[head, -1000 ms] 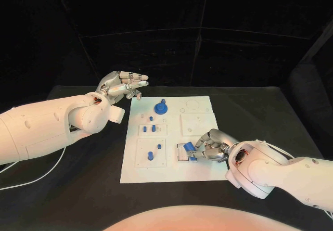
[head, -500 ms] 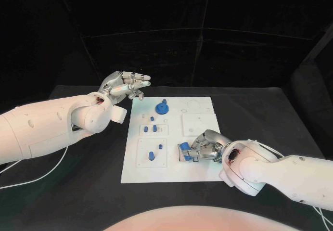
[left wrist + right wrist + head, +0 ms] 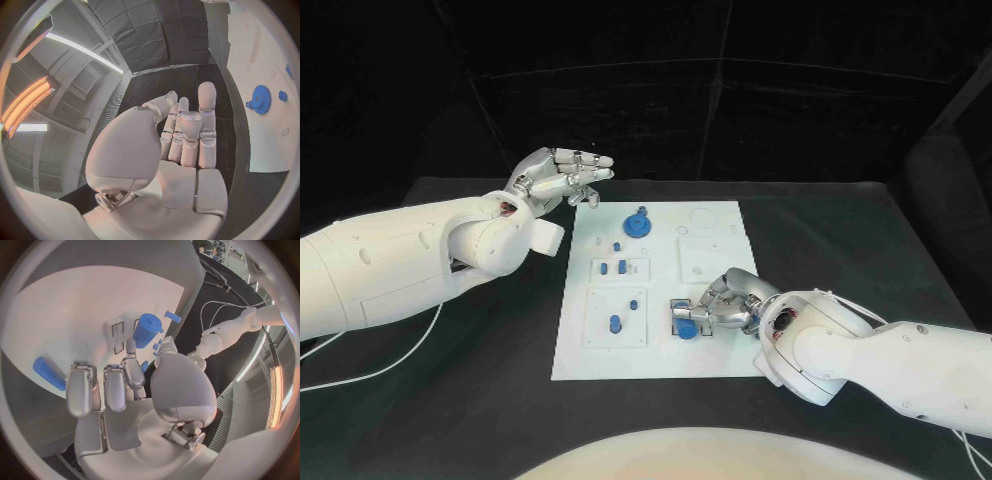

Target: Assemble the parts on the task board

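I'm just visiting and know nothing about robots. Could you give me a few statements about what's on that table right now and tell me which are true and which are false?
1. The white rectangular task board lies on the black table. True.
2. The left hand presses on the board. False: it is raised beyond the board's far left corner, touching nothing.
3. The right hand is at a blue part near the board's near right area. True.
4. The round blue gear-shaped part sits at the board's near edge. False: it is at the far end.
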Available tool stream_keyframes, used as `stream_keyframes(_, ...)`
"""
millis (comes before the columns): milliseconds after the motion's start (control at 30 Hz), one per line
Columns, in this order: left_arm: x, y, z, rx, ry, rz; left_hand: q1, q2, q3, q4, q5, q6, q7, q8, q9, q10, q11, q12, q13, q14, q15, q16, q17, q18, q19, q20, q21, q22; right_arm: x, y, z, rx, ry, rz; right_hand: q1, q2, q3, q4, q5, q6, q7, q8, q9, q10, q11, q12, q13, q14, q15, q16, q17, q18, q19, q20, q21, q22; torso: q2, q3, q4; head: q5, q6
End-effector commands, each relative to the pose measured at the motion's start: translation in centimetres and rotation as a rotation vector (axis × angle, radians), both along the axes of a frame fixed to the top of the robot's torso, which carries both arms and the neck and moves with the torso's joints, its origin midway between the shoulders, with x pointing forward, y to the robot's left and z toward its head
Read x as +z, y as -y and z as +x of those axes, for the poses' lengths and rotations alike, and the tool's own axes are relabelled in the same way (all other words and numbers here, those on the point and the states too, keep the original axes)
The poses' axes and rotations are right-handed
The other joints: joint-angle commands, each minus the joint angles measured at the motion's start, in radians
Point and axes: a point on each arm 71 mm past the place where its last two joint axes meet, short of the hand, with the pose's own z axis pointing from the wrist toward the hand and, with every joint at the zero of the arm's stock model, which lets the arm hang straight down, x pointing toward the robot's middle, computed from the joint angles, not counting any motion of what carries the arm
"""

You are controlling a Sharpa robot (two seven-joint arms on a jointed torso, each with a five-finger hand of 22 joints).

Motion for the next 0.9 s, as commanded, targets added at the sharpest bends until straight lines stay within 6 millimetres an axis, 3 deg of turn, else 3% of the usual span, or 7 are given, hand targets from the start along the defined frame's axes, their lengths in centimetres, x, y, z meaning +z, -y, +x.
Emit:
stream_keyframes(33, 0.12, 0.08, -0.03, -0.009, 0.002, -0.008, -0.004, 0.008, -0.002, -0.002, 0.002, -0.001, 0.0, 0.004, -0.001, -0.007, 0.002, 0.005, 0.0, -0.007, 0.0, -0.005, -0.001, 0.014, -0.007, 0.001, -0.003, -0.002, 0.35, 0.06, 0.18, -0.017, 0.043, 0.0, -0.038, -0.019, 0.02, 0.0, -0.012, -0.009, 0.0, -0.004, 0.003, -0.009, 0.0, -0.008, -0.003, 0.056, 0.001, -0.006, 0.008, 0.0, -0.006, 0.002, -0.007, 0.042, 0.0, 0.0001, -0.0012, -0.002, 0.0)
stream_keyframes(200, 0.13, 0.03, -0.05, -0.008, 0.002, -0.007, -0.004, 0.008, -0.002, -0.002, 0.002, -0.001, 0.0, 0.004, -0.001, -0.007, 0.002, 0.005, 0.0, -0.007, 0.0, -0.005, -0.001, 0.014, -0.007, 0.001, -0.003, -0.002, 0.44, 0.11, 0.17, -0.012, 0.056, -0.004, -0.049, -0.026, 0.031, 0.0, -0.021, -0.011, 0.0, -0.003, 0.004, -0.012, 0.0, -0.016, -0.007, 0.055, 0.001, -0.009, 0.004, 0.0, -0.008, 0.003, -0.009, 0.039, 0.0, 0.0003, 0.0001, -0.003, 0.0)
stream_keyframes(300, 0.13, -0.01, -0.06, -0.007, 0.002, -0.007, -0.004, 0.008, -0.002, -0.002, 0.002, -0.001, 0.0, 0.004, -0.001, -0.007, 0.002, 0.005, 0.0, -0.007, 0.0, -0.005, -0.001, 0.014, -0.007, 0.001, -0.003, -0.002, 0.53, 0.03, 0.08, 0.004, 0.061, -0.004, 0.02, 0.0, 0.062, -0.007, 0.022, -0.012, 0.0, 0.001, 0.008, -0.012, 0.0, -0.019, -0.004, 0.055, 0.001, -0.012, 0.004, 0.0, -0.008, 0.003, -0.01, 0.038, -0.001, 0.0005, 0.0003, -0.004, -0.001)
stream_keyframes(567, 0.13, -0.14, -0.06, -0.004, 0.002, -0.007, -0.004, 0.008, -0.002, -0.002, 0.002, -0.001, 0.0, 0.004, -0.001, -0.007, 0.002, 0.005, 0.0, -0.007, 0.0, -0.005, -0.001, 0.014, -0.007, 0.001, -0.003, -0.002, 0.95, -0.52, -0.49, 0.076, 0.078, 0.0, 0.191, 0.031, 0.076, -0.061, 0.056, -0.011, -0.002, 0.017, 0.019, -0.005, -0.003, -0.015, 0.01, 0.059, -0.002, -0.008, 0.016, -0.001, -0.004, 0.001, -0.007, 0.045, 0.0, 0.0008, -0.0008, 0.0, -0.001)
stream_keyframes(733, 0.13, -0.22, -0.04, -0.003, 0.002, -0.006, -0.006, 0.008, -0.004, -0.004, 0.002, -0.001, 0.0, 0.007, -0.001, -0.008, 0.001, 0.011, 0.0, -0.007, 0.0, -0.004, -0.002, 0.014, -0.006, 0.001, -0.005, -0.003, 1.1, -0.63, -0.6, 0.098, 0.095, -0.011, 0.245, 0.045, 0.08, -0.096, 0.065, -0.003, -0.005, 0.028, 0.025, -0.001, -0.006, -0.01, 0.018, 0.06, -0.004, -0.005, 0.023, -0.003, 0.0, -0.001, -0.004, 0.053, -0.001, 0.0, -0.0017, -0.002, -0.001)
stream_keyframes(900, 0.13, -0.19, -0.05, -0.003, 0.002, -0.006, -0.006, 0.008, -0.004, -0.004, 0.002, -0.001, 0.0, 0.007, -0.001, -0.008, 0.001, 0.011, 0.0, -0.007, 0.0, -0.004, -0.002, 0.014, -0.006, 0.001, -0.005, -0.003, 1.04, -0.59, -0.42, 0.096, 0.105, -0.026, 0.261, 0.054, 0.078, -0.107, 0.067, 0.001, -0.007, 0.033, 0.028, 0.001, -0.007, -0.008, 0.021, 0.061, -0.005, -0.003, 0.027, -0.004, 0.003, -0.002, -0.002, 0.056, 0.0, -0.0002, 0.0009, -0.004, 0.001)
